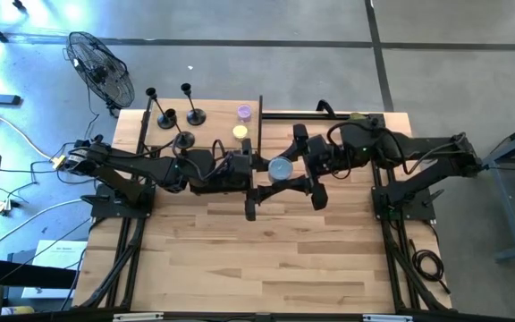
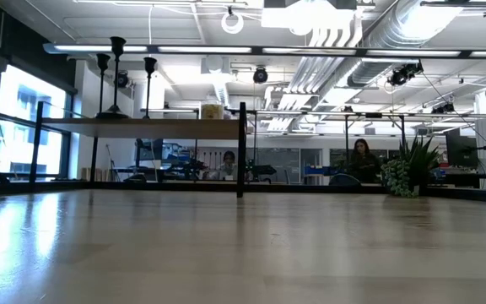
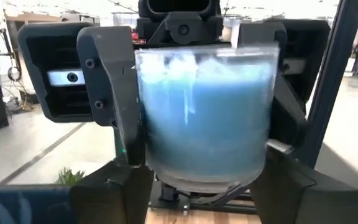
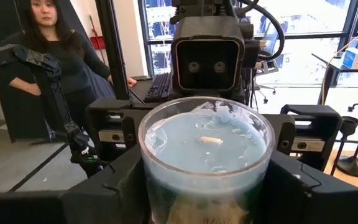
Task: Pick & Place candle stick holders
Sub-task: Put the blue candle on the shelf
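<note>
Two matte black arms, blocky segmented links, black cables looping off the right arm's (image 1: 392, 152) upper joints. Left arm (image 1: 141, 165) trails cabling toward 9 o'clock. Wrist housings boxy, round screw heads showing; grippers carry broad angular black fingers (image 3: 114, 93).

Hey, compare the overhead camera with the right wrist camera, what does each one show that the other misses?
Only the high view shows the whole table, two small candles, purple and yellow, a floor fan, and all three candle stick holders. Only the right wrist view shows a person standing behind, a keyboard, and the wick in the wax. Both show the blue jar candle held between the two arms' tools, the right tool around it and the left tool meeting it.
</note>
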You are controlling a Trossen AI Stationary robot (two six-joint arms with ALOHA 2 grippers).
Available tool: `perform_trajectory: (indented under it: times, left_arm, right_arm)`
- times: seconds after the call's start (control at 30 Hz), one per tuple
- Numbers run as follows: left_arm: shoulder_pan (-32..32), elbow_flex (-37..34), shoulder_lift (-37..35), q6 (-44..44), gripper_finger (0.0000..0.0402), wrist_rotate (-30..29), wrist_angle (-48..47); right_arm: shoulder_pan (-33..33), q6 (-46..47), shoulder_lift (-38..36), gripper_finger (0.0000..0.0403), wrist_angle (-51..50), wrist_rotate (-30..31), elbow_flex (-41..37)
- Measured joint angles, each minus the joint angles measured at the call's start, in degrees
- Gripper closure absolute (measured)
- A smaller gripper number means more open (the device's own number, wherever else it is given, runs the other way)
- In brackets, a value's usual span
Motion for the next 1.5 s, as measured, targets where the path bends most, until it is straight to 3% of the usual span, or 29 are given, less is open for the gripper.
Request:
perform_trajectory:
  times: [0.13, 0.43, 0.63, 1.1, 1.5]
  left_arm:
    - [0.0, 0.0, -0.1, 0.5, 0.0226, 0.1, 0.2]
    - [0.0, 0.0, -0.1, 0.0, 0.0286, 1.8, 0.3]
    - [0.0, 0.0, -0.1, -0.1, 0.0295, 4.0, 0.5]
    - [0.0, 0.0, -0.1, -0.7, 0.0287, 4.5, 0.5]
    - [0.0, 0.2, -0.1, -1.8, 0.0194, 4.8, -1.1]
  right_arm:
    - [0.1, 1.2, 0.0, 0.0167, -0.1, -0.3, 0.0]
    - [0.1, 0.1, 0.0, 0.0182, -0.6, -0.5, 0.0]
    - [0.1, -0.1, 0.0, 0.0181, -0.6, -0.1, 0.0]
    - [0.0, -0.9, 0.0, 0.0181, -0.7, 0.2, 0.0]
    - [0.0, -0.9, 0.1, 0.0181, -0.7, 0.5, -0.1]
